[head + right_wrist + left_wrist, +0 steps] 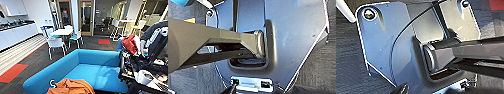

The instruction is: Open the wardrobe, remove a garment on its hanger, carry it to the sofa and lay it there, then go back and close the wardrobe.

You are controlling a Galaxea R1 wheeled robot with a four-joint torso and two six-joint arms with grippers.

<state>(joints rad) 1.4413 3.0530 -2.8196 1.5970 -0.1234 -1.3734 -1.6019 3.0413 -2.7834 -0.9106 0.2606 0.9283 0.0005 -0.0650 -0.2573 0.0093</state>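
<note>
Head view: bright blue upholstered sofa (pixel 100 67) dead ahead of you. Crumpled orange long-sleeved garment (pixel 71 87) on white hanger hook (pixel 52 83) lies on sofa at its near front edge.

Wrist views: no fingers discernible, so you cannot tell whether either gripper is open or closed. Garment is in neither view, so neither gripper holds it.

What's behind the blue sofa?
Behind the sofa stand a white table and white chairs on dark carpet. The sofa's back hides the floor right behind it.
</note>
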